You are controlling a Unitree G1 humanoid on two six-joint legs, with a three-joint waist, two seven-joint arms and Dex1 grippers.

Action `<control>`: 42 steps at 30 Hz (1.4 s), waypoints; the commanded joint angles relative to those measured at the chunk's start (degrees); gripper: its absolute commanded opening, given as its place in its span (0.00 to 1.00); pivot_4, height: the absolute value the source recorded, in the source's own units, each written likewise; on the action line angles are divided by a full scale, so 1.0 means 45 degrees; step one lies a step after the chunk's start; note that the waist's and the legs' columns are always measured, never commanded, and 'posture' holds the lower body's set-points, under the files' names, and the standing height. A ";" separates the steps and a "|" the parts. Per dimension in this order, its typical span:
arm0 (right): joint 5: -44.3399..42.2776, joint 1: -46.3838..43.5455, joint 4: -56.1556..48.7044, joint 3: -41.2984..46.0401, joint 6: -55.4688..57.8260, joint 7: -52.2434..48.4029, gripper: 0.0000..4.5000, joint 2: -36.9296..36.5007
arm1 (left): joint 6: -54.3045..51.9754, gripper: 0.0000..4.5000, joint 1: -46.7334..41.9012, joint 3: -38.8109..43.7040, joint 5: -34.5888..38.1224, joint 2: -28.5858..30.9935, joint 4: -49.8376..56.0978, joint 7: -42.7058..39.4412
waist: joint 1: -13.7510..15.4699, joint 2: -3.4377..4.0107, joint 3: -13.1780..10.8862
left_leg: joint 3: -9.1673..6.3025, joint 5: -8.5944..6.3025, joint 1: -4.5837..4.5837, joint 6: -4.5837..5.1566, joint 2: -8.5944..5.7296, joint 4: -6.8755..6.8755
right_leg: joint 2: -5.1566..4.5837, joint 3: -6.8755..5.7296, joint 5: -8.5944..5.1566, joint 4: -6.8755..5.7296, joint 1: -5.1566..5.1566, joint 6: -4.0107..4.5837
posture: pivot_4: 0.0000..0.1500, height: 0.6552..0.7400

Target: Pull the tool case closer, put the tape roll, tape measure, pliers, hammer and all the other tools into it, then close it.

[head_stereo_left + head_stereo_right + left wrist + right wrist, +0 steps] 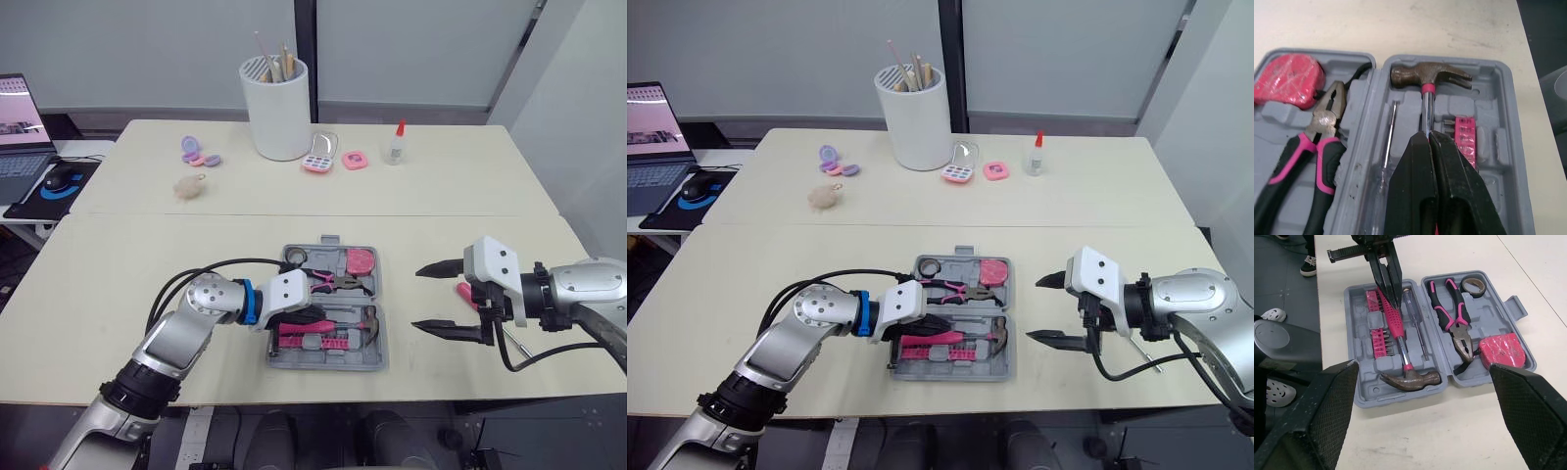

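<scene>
The open case lies centre, at the table's near edge. Its near half holds bits, the hammer and a screwdriver. The left gripper has its fingers pressed together, tips down on the hammer's handle, clasping nothing. Right of the case the right gripper hangs wide open and empty. The far half holds pliers, tape roll and tape measure.
</scene>
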State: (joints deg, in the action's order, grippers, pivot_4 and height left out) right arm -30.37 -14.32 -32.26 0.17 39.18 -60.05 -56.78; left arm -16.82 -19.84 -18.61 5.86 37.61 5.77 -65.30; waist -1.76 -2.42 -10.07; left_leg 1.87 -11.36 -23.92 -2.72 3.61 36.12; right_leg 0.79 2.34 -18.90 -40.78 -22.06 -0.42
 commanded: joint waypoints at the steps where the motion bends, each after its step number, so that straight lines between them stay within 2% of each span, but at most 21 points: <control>1: -0.0127 -0.0127 -0.0315 0.0272 -0.0050 -0.0104 1.00 -0.0224 | 0.0540 0.01 0.0073 -0.0047 -0.0184 -0.0043 -0.0110 0.0122 | 0.0002 0.0000 0.0000 | -0.0001 0.0000 0.0000 0.0000 0.0001 0.0000 | 0.0000 -0.0001 0.0000 0.0000 0.0000 0.0000 | 1.00 1.00; 16: -0.0282 -0.0026 -0.0415 0.0492 0.0159 -0.0046 1.00 -0.0413 | 0.1697 0.01 -0.0122 -0.0574 -0.1071 -0.0902 -0.1801 0.0472 | 0.0004 0.0001 0.0001 | 0.0003 0.0000 -0.0001 0.0000 -0.0001 0.0000 | -0.0002 0.0002 0.0002 0.0000 0.0000 0.0004 | 1.00 1.00; 32: -0.0355 0.0068 -0.0594 0.0657 0.0376 0.0059 1.00 -0.0425 | 0.2401 0.01 -0.0186 -0.1193 -0.1911 -0.1162 -0.2812 0.0484 | 0.0019 0.0013 0.0008 | 0.0002 0.0000 0.0002 0.0000 -0.0003 0.0000 | -0.0006 0.0002 0.0003 0.0000 0.0004 0.0005 | 1.00 1.00; 38: -0.0347 0.0087 -0.0530 0.0669 0.0346 0.0013 1.00 -0.0444 | 0.2455 0.01 -0.0094 -0.0949 -0.1676 -0.1207 -0.2640 0.0484 | 0.0020 0.0021 0.0013 | 0.0002 0.0000 0.0005 0.0000 -0.0004 0.0001 | -0.0013 0.0001 0.0004 0.0000 0.0009 0.0005 | 1.00 1.00; 42: -0.0246 0.0016 -0.0155 0.0607 0.0149 0.0099 1.00 -0.0194 | 0.2028 0.01 -0.0101 -0.0270 -0.1003 -0.1195 -0.1624 0.0609 | 0.0018 0.0021 0.0013 | 0.0001 0.0000 0.0004 0.0000 -0.0002 0.0001 | -0.0013 0.0001 0.0003 -0.0001 0.0009 0.0005 | 1.00 1.00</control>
State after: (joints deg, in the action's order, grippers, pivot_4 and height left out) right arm -30.91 -13.90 -33.16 0.94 40.67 -59.80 -57.73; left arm -6.92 -20.38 -21.65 -0.02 32.32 -4.69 -62.96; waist -1.68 -2.33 -10.02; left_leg 1.88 -11.36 -23.91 -2.72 3.60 36.12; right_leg 0.74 2.34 -18.88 -40.78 -22.03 -0.40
